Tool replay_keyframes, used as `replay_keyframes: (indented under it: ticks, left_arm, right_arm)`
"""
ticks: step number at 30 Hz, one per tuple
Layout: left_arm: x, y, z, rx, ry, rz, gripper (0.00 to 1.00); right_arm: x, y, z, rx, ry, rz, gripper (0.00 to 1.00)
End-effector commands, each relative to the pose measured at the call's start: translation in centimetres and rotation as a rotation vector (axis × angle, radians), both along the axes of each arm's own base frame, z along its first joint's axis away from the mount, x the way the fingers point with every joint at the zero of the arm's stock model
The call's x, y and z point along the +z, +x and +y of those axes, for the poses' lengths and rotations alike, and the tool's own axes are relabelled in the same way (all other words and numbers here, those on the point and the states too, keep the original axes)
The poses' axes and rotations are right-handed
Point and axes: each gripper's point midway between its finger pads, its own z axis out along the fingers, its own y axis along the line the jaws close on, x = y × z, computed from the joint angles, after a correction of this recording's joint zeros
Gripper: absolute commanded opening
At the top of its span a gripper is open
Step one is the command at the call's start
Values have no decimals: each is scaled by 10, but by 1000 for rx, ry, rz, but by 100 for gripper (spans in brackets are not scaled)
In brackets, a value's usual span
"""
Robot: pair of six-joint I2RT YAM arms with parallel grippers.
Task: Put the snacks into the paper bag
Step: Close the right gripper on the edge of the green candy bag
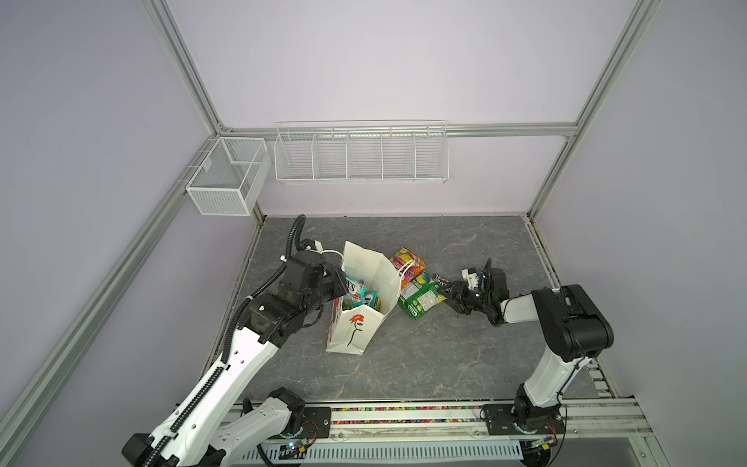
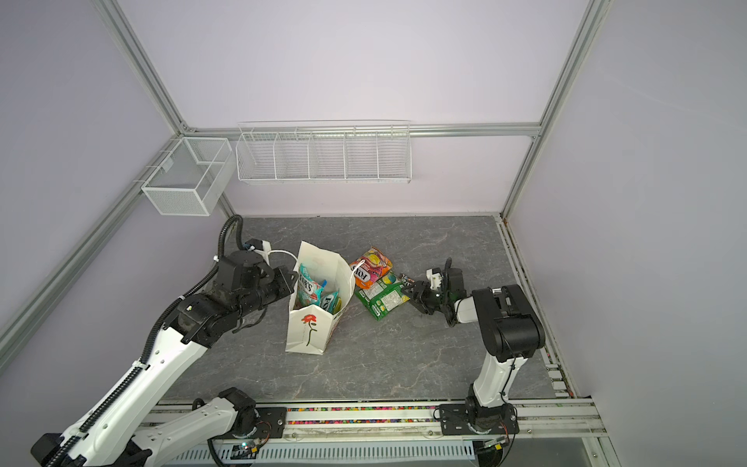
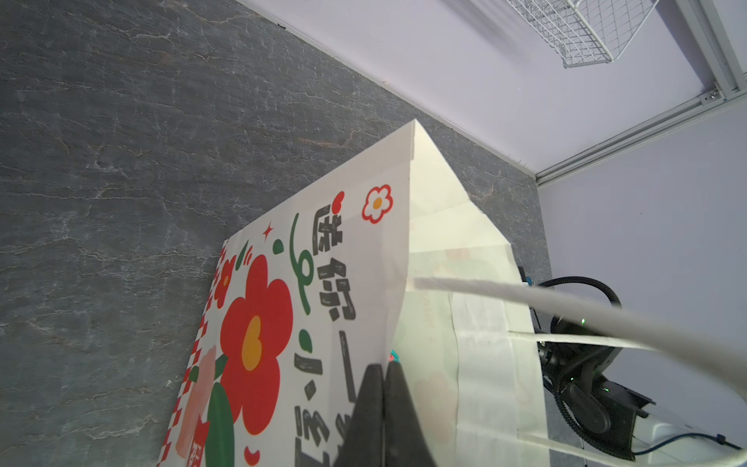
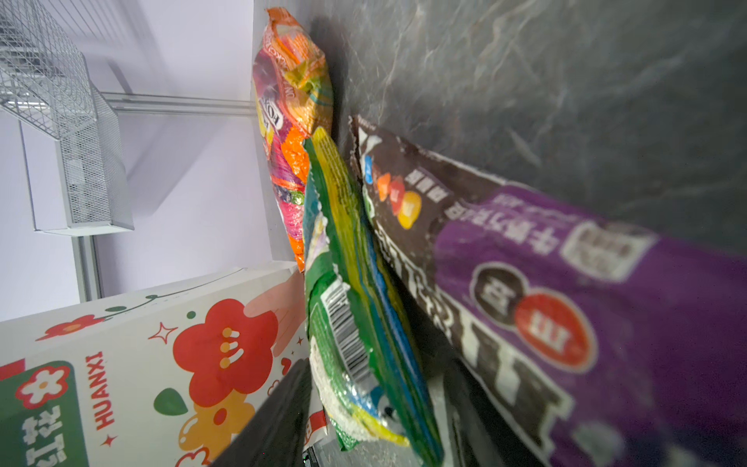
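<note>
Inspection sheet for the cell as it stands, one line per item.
Surface: grey marbled table, no spills seen.
Job's things: bag upright, open; teal packets inside; orange packet, green packet and purple packet on the table beside it.
Clutter: nothing seen.
Grippers: left gripper shut on the bag's rim; right gripper open, jaws either side of the green packet's end.
Cables: black conduit along the left arm; cord handle lies over the orange packet.
Surroundings: wire basket and mesh box on lilac walls.
</note>
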Motion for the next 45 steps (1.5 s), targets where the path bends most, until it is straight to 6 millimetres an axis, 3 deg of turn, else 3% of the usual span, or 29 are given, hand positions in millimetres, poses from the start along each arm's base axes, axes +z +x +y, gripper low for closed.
replay_keyframes:
  ticks: [1,13,24,25,45]
  left_arm:
    - [5,1,-1,3,-12,-21,0]
    - [6,0,-1,2,-15,-23,0]
    - [8,0,-1,-1,-18,-28,0]
    - [8,0,-1,-1,-18,-28,0]
    - [11,-2,-1,-2,-33,-33,0]
  right_arm:
    - [-33,-16,-4,-27,-32,119,52]
    - [-28,-19,2,-10,-30,100,27]
    - [-3,-18,1,5,-70,49,12]
    - [0,-23,10,34,-78,43,11]
    - [76,-28,19,78,-90,-119,7]
